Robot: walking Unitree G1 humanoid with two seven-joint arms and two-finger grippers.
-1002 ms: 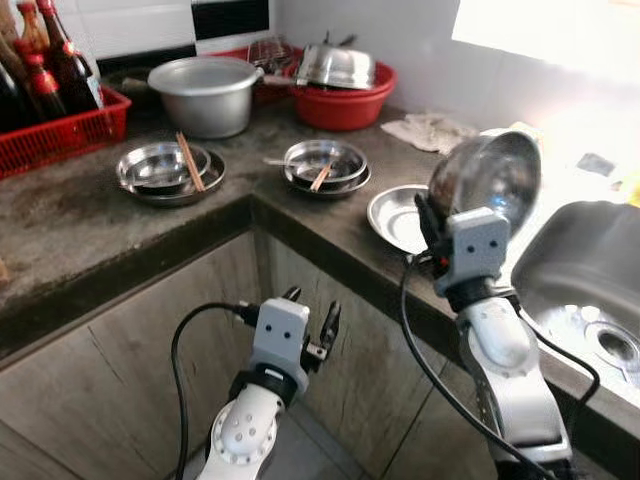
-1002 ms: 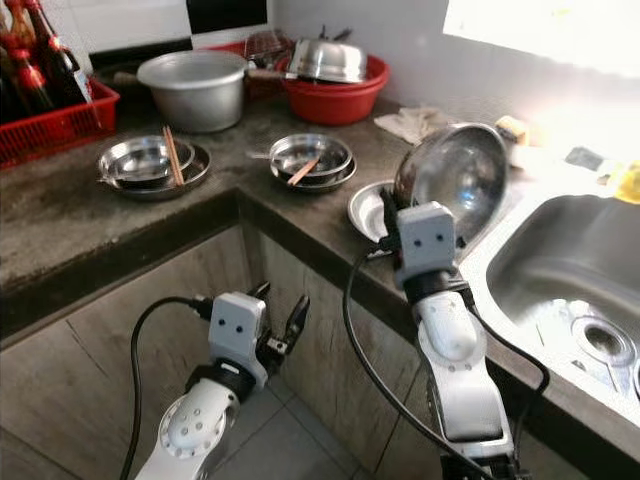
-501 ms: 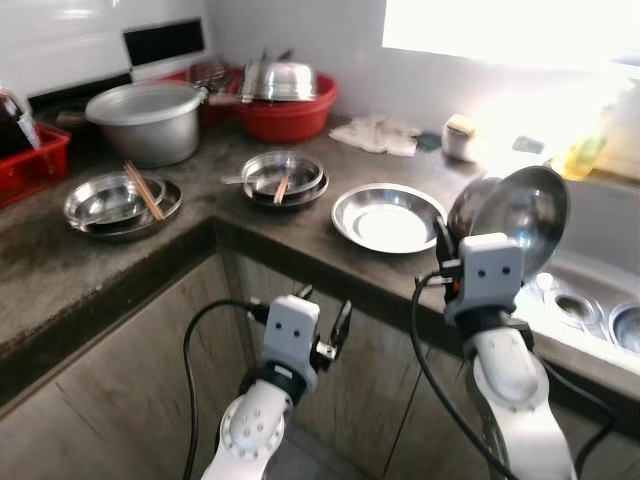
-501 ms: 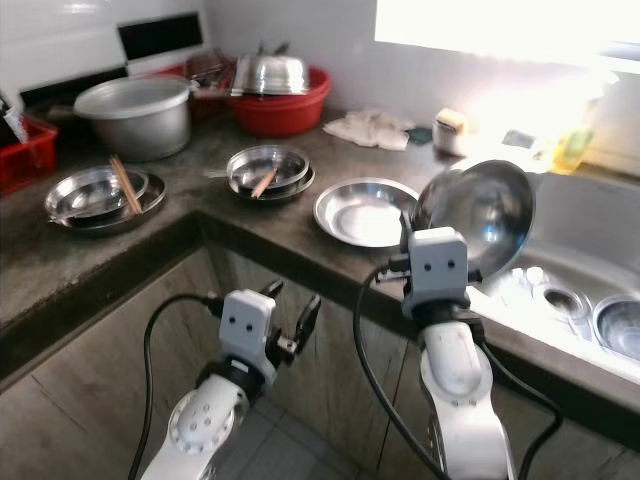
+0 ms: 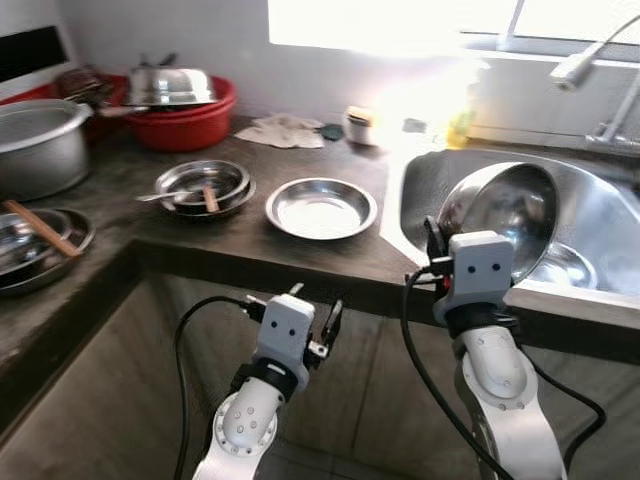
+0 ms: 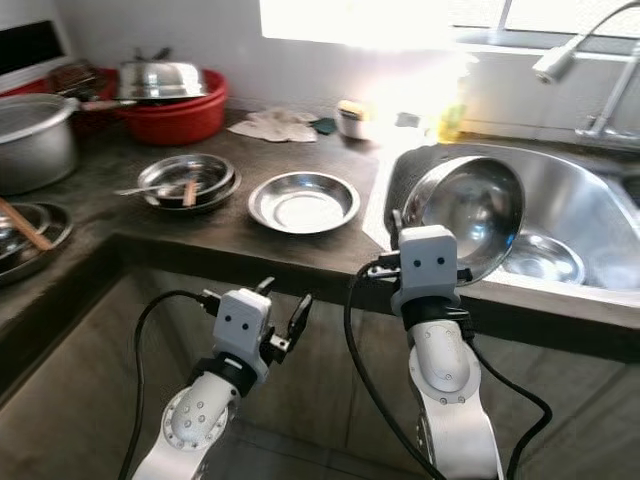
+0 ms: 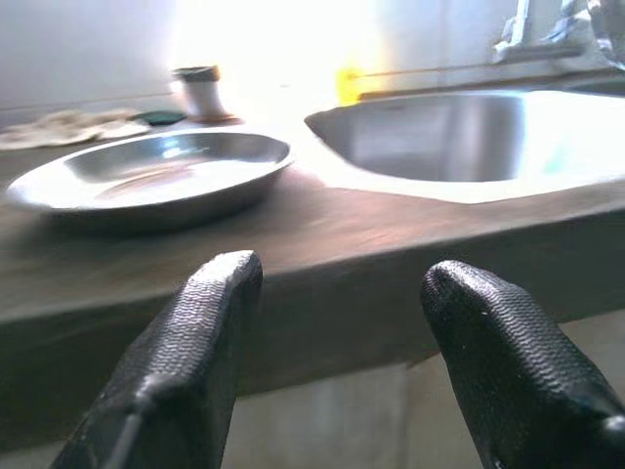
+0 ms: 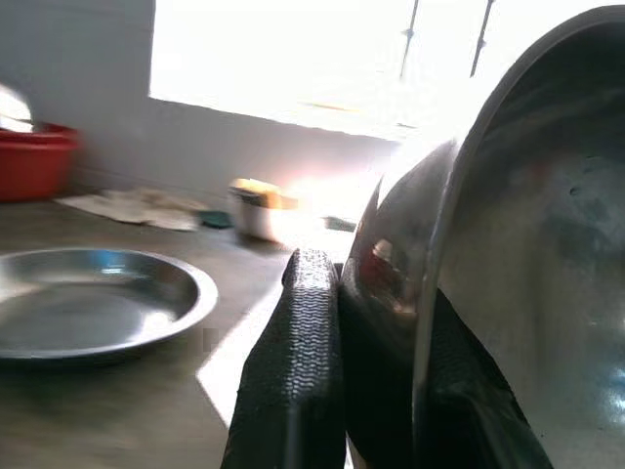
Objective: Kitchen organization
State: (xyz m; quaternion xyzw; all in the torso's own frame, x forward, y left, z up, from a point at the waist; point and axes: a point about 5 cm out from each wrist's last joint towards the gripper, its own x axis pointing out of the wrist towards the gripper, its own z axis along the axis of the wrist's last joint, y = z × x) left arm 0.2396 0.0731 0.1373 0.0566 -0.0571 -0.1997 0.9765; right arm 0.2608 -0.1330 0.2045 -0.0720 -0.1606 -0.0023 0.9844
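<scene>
My right gripper [image 5: 437, 258] is shut on the rim of a shiny steel bowl [image 5: 503, 218], held tilted on edge over the near corner of the steel sink [image 5: 590, 215]. In the right wrist view the bowl [image 8: 518, 244] is pinched between the black fingers [image 8: 298, 362]. My left gripper [image 5: 315, 318] hangs open below the counter edge, holding nothing; its fingertips [image 7: 210, 322] point at the counter front. A shallow steel plate [image 5: 321, 206] lies on the dark counter [image 5: 230, 245] just left of the sink. Another steel bowl [image 5: 565, 265] rests in the sink basin.
Stacked steel dishes with a spoon [image 5: 203, 186] sit left of the plate. A red basin with a steel lid [image 5: 180, 105], a large pot [image 5: 35, 145], a cloth [image 5: 282, 130], a small cup [image 5: 358, 124] and the tap [image 5: 590, 62] line the back.
The camera has swung right, so the sink now lies ahead. My right gripper still carries the bowl, now above the sink's near corner. The left gripper stays open and low.
</scene>
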